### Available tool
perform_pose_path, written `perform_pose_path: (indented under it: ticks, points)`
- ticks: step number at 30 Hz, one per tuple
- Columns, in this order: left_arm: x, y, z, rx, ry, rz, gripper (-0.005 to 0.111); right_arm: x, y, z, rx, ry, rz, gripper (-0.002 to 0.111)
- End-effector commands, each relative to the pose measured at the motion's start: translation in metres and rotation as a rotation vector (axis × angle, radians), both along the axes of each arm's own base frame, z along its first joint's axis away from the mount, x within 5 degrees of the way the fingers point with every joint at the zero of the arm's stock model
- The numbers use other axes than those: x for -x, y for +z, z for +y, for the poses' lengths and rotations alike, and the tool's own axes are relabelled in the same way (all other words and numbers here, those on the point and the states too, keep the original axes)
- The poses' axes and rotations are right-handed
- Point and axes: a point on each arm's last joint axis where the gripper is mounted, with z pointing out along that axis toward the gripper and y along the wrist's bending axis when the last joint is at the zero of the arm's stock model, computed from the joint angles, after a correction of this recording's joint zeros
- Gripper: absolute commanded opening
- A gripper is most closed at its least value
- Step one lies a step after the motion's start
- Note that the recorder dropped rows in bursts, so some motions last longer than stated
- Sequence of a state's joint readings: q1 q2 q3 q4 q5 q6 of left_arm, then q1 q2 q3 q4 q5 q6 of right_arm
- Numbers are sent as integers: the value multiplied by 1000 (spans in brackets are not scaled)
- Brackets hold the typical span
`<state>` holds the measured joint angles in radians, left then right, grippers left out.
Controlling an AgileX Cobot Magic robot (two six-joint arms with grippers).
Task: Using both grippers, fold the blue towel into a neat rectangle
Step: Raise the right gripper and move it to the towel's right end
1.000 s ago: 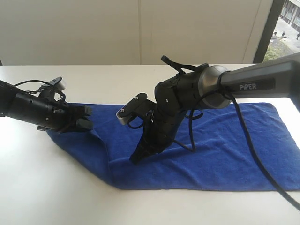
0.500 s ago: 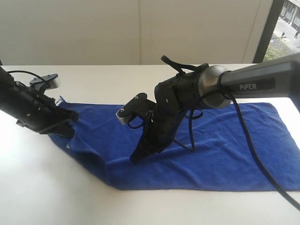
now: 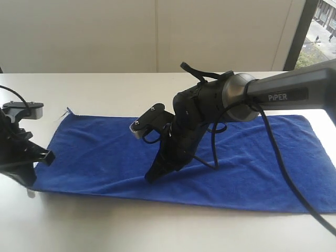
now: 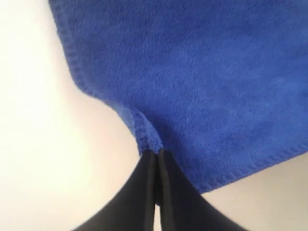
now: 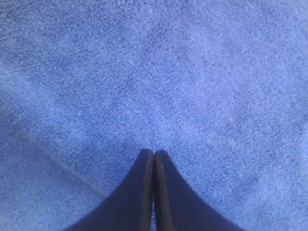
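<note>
Apparently still spreading blue towel (image 3: 94, 152) out, flat on desk (image 3: 105, 226). Gripping its end hem with clenched left claw (image 4: 155, 153); pressing mid-cloth with right claw (image 5: 154, 153), clenched empty. Next: pulling hem outward, spreading cloth flat.

A plain office-like test room: white table (image 3: 105, 226), pale wall panels (image 3: 79, 31), window (image 3: 326, 21) onto a street.

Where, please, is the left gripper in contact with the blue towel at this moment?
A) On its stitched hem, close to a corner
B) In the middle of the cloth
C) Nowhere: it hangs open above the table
A: in the left wrist view the left gripper is shut on the puckered stitched hem of the blue towel, close to a corner, with bare table beside it.
</note>
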<state>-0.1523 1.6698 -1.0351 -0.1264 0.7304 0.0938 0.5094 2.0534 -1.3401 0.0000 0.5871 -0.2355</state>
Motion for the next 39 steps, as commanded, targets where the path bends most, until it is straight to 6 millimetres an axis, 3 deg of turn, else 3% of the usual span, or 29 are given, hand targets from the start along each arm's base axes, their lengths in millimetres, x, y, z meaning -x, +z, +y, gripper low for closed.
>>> perform_pose_path:
  ticks: [1, 13, 16, 22, 25, 31, 36, 39]
  points:
    - [16, -6, 7, -57, 10, 100, 0, -1, 0, -2, -4, -7, -6, 0]
    - [36, -28, 10, -70, -13, 158, 3, -1, 8, -2, -15, -7, -25, 0]
    - [36, -28, 10, -76, -17, 157, 15, 0, 22, -2, -35, -7, -60, 0]
    - [39, -28, 12, -91, -30, 189, 53, 3, 61, -6, -58, 13, -165, 0]
    - [40, -27, 15, -120, -52, 199, 61, 7, 77, -10, -45, 26, -196, 0]
    - [33, -16, 14, -126, -41, 200, 61, 12, 100, -30, 103, 9, -241, 0]
    - [21, -6, 11, -109, 3, 141, 61, 11, 105, -61, 202, -84, -189, 0]
    - [19, -6, 11, -105, 6, 124, 55, 11, 101, -78, 239, -131, -132, 0]
